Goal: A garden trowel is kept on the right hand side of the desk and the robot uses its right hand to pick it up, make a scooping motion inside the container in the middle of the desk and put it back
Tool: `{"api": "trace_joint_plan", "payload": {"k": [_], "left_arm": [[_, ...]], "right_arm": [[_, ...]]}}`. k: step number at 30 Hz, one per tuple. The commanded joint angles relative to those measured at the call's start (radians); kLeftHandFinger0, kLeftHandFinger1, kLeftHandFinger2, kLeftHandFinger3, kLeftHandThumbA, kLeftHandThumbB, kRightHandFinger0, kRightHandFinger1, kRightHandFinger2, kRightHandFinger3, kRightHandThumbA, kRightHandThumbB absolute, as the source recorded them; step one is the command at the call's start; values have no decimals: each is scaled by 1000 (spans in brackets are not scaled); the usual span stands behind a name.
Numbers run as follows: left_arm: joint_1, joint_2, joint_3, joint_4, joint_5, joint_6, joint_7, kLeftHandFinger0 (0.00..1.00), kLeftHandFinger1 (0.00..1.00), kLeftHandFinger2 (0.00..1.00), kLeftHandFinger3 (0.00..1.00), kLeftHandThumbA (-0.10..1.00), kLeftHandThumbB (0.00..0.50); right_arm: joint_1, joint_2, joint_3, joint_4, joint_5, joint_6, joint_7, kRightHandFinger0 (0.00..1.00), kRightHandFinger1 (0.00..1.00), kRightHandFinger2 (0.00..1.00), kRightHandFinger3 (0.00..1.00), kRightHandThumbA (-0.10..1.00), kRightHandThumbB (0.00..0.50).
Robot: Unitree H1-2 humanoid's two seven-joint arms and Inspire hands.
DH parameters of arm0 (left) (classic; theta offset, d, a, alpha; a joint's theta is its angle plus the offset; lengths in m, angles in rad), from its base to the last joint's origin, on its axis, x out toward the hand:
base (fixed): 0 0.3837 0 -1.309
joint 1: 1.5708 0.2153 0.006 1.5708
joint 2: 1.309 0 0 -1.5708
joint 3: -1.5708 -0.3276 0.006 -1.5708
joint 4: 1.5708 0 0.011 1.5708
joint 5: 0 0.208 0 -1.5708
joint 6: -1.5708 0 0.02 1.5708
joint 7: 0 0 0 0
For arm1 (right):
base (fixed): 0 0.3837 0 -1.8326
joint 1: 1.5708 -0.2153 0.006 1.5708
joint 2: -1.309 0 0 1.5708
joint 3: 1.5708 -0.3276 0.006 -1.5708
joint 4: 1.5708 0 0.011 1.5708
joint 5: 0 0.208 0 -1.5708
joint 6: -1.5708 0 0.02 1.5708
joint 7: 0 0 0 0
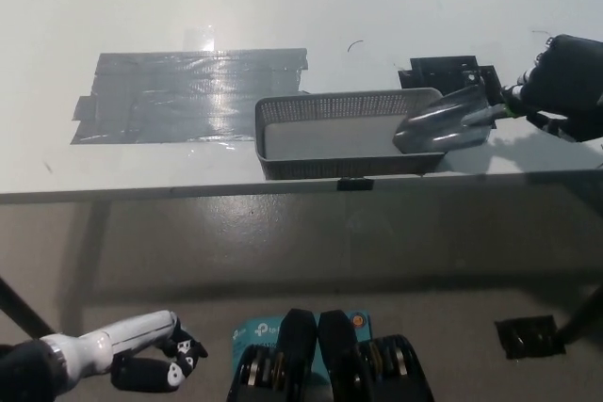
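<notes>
Grey mesh container (350, 135) sits near the front edge of a pale tabletop (283, 7); everything else is placed relative to it. Just right of the container, the robot's black right hand (563, 82) has its fingers closed around the handle of a garden trowel (446, 122). The trowel's grey scoop hangs over the container's right end, its tip pointing into the container. Behind the container's right corner lies a patch of black tape (445, 72). To the left and behind it, a wide patch of grey tape (188, 93) is stuck flat on the tabletop. Far below and left of the container, off the tabletop, the white left hand (151, 360) rests with fingers curled, holding nothing.
</notes>
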Motion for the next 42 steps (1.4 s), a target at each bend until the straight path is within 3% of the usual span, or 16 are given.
{"api": "trace_joint_plan", "payload": {"k": [1, 3, 4, 6, 8, 10, 11, 13, 19, 28, 31, 36, 37, 38, 39, 42], "left_arm": [[-27, 4, 2, -33, 15, 13, -28, 847, 715, 747, 784, 1000, 497], [-27, 2, 2, -35, 13, 13, -27, 823, 694, 736, 774, 1000, 498], [-26, -2, 5, -35, 16, 13, -34, 836, 709, 746, 787, 1000, 500], [-26, -2, 4, -38, 17, 13, -32, 831, 705, 751, 792, 1000, 499], [-26, -5, 4, -40, 18, 13, -35, 829, 706, 751, 797, 1000, 499], [-28, -8, 6, -39, 21, 13, -39, 827, 697, 739, 788, 1000, 500], [-28, -13, 6, -38, 32, 13, -50, 843, 708, 745, 782, 1000, 500], [-29, -16, 5, -43, 42, 13, -61, 862, 718, 758, 793, 1000, 500], [-41, -33, 4, -36, 56, 13, -81, 861, 709, 739, 782, 1000, 500], [-29, -50, 10, -36, 67, 13, -89, 905, 737, 749, 784, 1000, 499], [-23, -54, 17, -35, 70, 13, -95, 902, 733, 745, 787, 1000, 499], [-11, -54, 15, -35, 78, 13, -95, 884, 738, 748, 776, 1000, 499], [-4, -55, 16, -36, 75, 13, -90, 882, 735, 743, 776, 1000, 495], [-3, -54, 13, -36, 72, 13, -86, 882, 733, 741, 776, 1000, 496], [6, -57, 18, -38, 71, 13, -84, 886, 732, 737, 763, 1000, 496], [15, -50, 22, -30, 48, 13, -70, 891, 728, 733, 747, 1000, 500]], "right_arm": [[-12, 14, -21, -35, -63, -17, 36, 0, 119, 510, 168, -100, 0], [-5, 24, -24, -44, -68, -14, 44, 0, 110, 498, 176, -99, 0], [0, 33, -27, -49, -57, -21, 20, 0, 90, 484, 293, -100, 9], [-1, 79, -30, -49, -78, -13, 11, 0, 40, 439, 116, 47, 0], [2, 103, -39, -54, -75, 0, 25, 0, 102, 527, 97, -32, 0], [-4, 141, -40, -52, -88, 15, 38, 0, 136, 560, 246, -88, 0], [-9, 181, -43, -49, -90, 30, 31, 0, 133, 546, 306, -16, 0], [-17, 224, -46, -20, -104, 28, -11, 0, 74, 470, 335, -13, 0], [-30, 323, -54, 42, -107, 73, 38, 0, 81, 477, 440, -99, 0], [45, 373, -91, 70, -81, 139, 37, 0, 33, 416, 198, -100, 0], [58, 365, -127, 95, -48, 183, 81, 0, 137, 534, 283, -98, 0], [82, 353, -294, 142, 142, 293, 140, 0, 275, 587, 48, -100, 34], [77, 348, -342, 159, 203, 312, 153, 0, 334, 648, 77, -100, 6], [72, 341, -385, 173, 259, 322, 162, 0, 376, 671, 219, -100, 54], [62, 333, -395, 169, 257, 328, 171, 73, 487, 809, 529, -100, 117], [7, 306, -460, 182, 320, 318, 173, 0, 323, 555, 415, -100, 49]]}}
